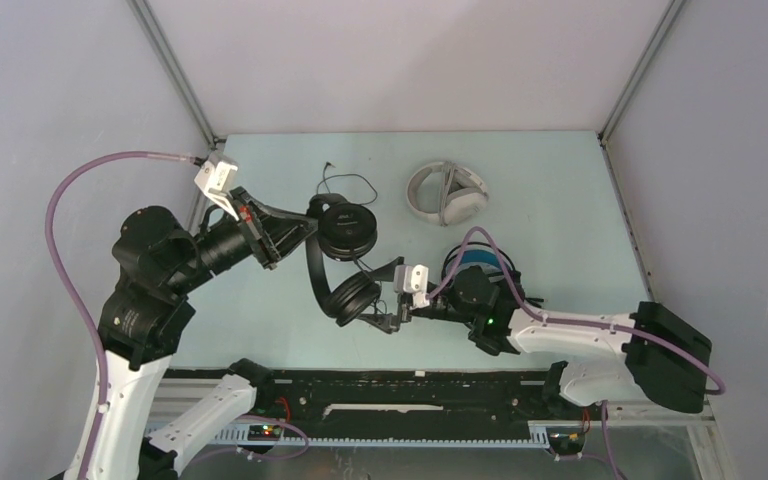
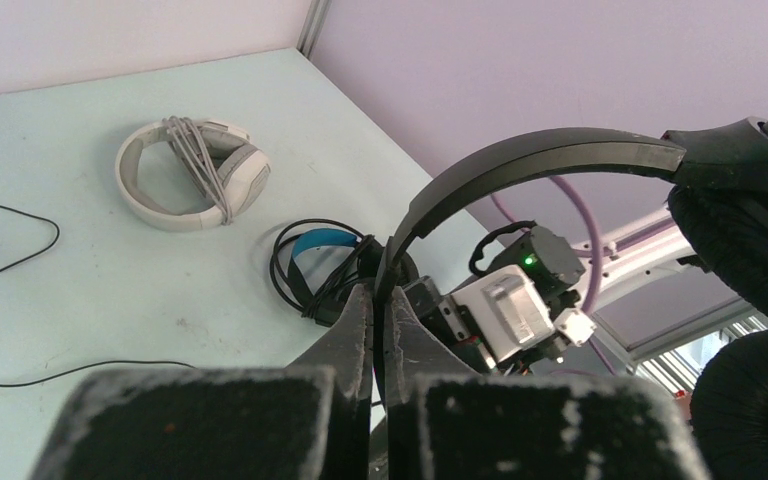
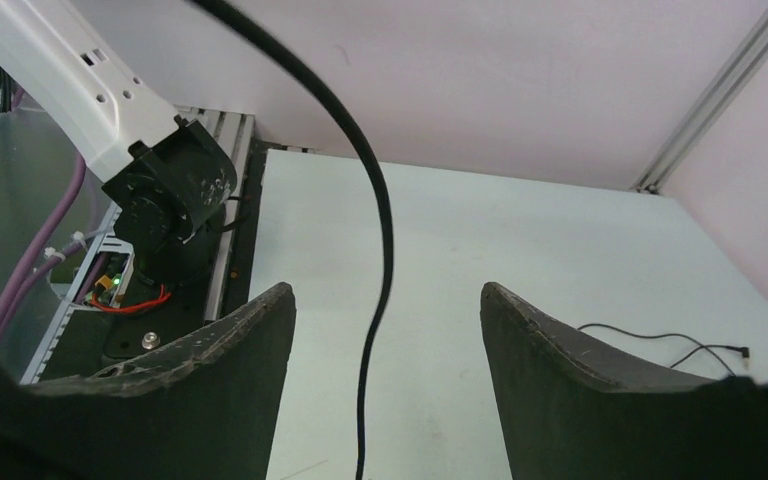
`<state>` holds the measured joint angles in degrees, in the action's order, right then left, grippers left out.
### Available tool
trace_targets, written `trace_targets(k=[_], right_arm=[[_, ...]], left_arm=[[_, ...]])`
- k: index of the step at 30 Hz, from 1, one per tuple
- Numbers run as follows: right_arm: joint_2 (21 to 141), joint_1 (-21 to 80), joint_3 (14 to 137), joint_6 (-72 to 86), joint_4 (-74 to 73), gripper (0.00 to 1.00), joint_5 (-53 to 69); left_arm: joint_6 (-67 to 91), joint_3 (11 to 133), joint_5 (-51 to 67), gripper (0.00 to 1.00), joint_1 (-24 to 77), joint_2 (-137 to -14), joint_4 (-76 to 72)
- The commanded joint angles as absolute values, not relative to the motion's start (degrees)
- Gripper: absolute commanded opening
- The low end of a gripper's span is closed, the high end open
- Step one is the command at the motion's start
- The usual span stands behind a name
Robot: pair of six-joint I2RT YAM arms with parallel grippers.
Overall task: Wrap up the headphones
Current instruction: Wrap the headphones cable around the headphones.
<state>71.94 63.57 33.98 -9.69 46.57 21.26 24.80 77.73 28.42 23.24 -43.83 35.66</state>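
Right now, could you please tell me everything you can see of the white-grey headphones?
The white-grey headphones are a large over-ear pair, seemingly plastic with padded cups. They lie flat on the light table toward its far side, with the cups tucked inside the headband's arc. Their grey cable is wound in several turns across band and cups. Only the table touches them; the black pair with blue accents lies nearby, apart.

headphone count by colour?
white-grey pair: 1
black-and-blue pair: 1
plain black pair: 1
Total: 3
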Motion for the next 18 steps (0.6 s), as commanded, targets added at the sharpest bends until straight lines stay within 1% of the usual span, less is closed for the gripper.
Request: trace_targets(k=[1, 4, 5, 6, 8, 10, 13, 15, 18], right_arm=[[75.1, 64.0, 34.1, -7.2, 55.6, 0.68, 20.1], [76.3, 63.9, 34.1, -7.0, 55.8, 0.60, 18.4], [76.5, 63.7, 34.1, -6.7, 55.5, 0.55, 17.8], [76.9, 63.5, 34.0, -6.1, 55.4, 0.45, 17.4], [77.3, 62.8, 34.1, -4.9, 55.3, 0.30, 16.9], [77.8, 62.1, 34.1, -4.0, 55.4, 0.21, 17.0], [78.8, 61.4, 34.1, -3.2, 56.5, 0.11, 16.9], [79.5, 61.0, 34.1, -2.8, 57.7, 0.00, 17.1], [79.6, 59.7, 34.1, -1.1, 59.5, 0.00, 18.0]], left_arm=[[27.7, 80.6, 30.6, 0.00, 23.5, -43.8, 31.6], [27.8, 80.9, 31.6, 0.00, 23.5, -43.6, 31.5], [27.5, 81.1, 32.0, 0.00, 23.5, -43.5, 31.6], [27.1, 81.5, 32.3, 0.00, 23.5, -43.6, 32.1], [25.9, 82.6, 33.1, 0.00, 23.5, -44.0, 33.7], [25.8, 83.1, 35.1, 0.00, 23.5, -44.2, 33.7], [27.5, 81.9, 40.2, 0.00, 23.5, -44.1, 30.7], [29.2, 80.4, 43.9, 0.00, 23.5, -43.8, 28.0], [28.5, 79.5, 48.3, 0.00, 23.6, -43.9, 28.2]])
